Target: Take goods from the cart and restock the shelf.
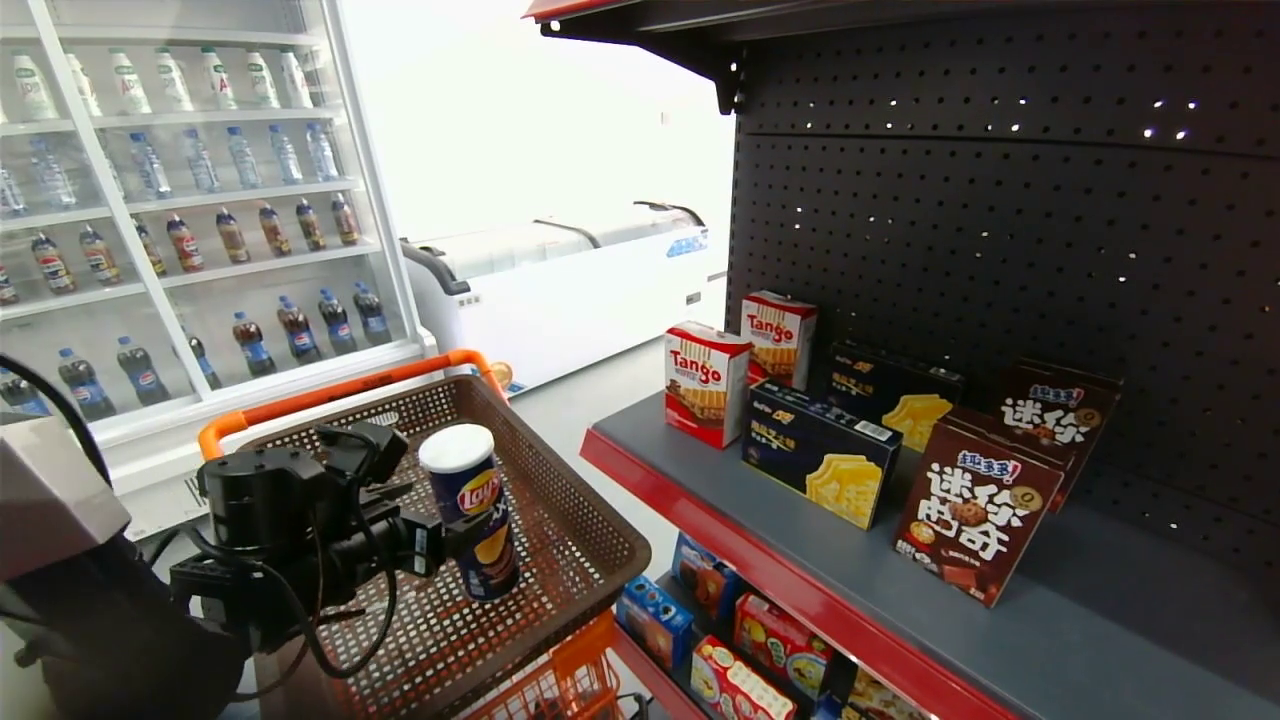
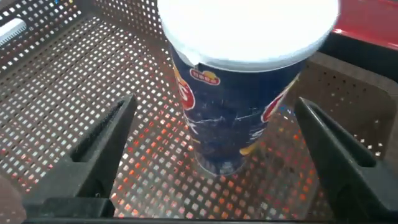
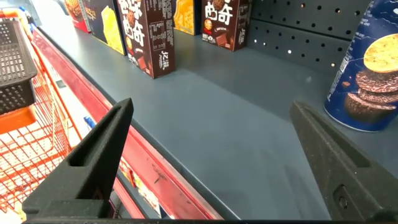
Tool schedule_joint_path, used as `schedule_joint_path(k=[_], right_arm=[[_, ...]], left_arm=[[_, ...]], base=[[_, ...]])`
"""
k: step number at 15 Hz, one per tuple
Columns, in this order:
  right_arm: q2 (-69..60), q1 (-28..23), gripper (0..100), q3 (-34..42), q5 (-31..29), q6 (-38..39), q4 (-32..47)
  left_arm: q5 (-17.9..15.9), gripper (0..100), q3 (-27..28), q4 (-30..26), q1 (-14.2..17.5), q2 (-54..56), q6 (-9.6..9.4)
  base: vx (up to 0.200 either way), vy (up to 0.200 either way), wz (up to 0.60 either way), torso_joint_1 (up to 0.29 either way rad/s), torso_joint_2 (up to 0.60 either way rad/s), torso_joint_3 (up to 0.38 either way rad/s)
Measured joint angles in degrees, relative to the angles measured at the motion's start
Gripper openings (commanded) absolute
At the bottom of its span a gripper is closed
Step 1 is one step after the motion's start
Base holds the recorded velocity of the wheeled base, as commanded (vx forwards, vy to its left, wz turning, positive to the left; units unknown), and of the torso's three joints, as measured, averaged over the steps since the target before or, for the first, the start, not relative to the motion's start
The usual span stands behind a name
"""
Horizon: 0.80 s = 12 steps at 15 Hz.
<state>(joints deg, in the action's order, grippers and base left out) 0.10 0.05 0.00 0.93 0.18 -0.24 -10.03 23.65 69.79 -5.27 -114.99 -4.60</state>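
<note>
Chips can [image 1: 472,510] stands upright in cart basket [image 1: 585,520], between fingers of left claw [image 2: 214,106]; fingers apart, apparently not yet touching can. Centre can, clamp mid-body below lid, lift straight up clear of basket wall. Right claw [image 3: 211,109] spread, above shelf [image 3: 249,143].

Place: you are working in a shop, in a supermarket aisle.
Shelf: ahead of your right gripper [image 3: 211,106] runs a grey shelf [image 3: 249,149] with a red edge and a black pegboard back, carrying snack boxes [image 1: 820,450] faced outward.
Cart: your left gripper [image 1: 465,540] sits inside an orange-handled cart [image 1: 590,510].
Cooler: well beyond that gripper, a glass-door cooler [image 1: 390,250] holds rows of bottled drinks [image 1: 250,345].
Freezer: a white chest freezer [image 1: 560,300] stands beside the cooler.
</note>
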Motion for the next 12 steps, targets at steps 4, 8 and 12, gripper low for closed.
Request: schedule_joint_path(k=[4, 8, 12], right_arm=[[0.0, 0.0, 100, 0.0, 0.0, 0.0, 0.0], [0.0, 0.0, 100, 0.0, 0.0, 0.0, 0.0], [0.0, 0.0, 100, 0.0, 0.0, 0.0, 0.0]], left_arm=[[0.0, 100, 1.5, 6.9, -1.1, -6.1, 0.35], [0.0, 100, 2.9, 7.3, -2.2, -8.8, 0.41], [0.0, 0, 3.2, 7.5, -2.3, -9.8, 0.74]], base=[[0.0, 0.0, 0.0, 0.0, 0.0, 0.0], [0.0, 0.0, 0.0, 0.0, 0.0, 0.0], [0.0, 0.0, 0.0, 0.0, 0.0, 0.0]])
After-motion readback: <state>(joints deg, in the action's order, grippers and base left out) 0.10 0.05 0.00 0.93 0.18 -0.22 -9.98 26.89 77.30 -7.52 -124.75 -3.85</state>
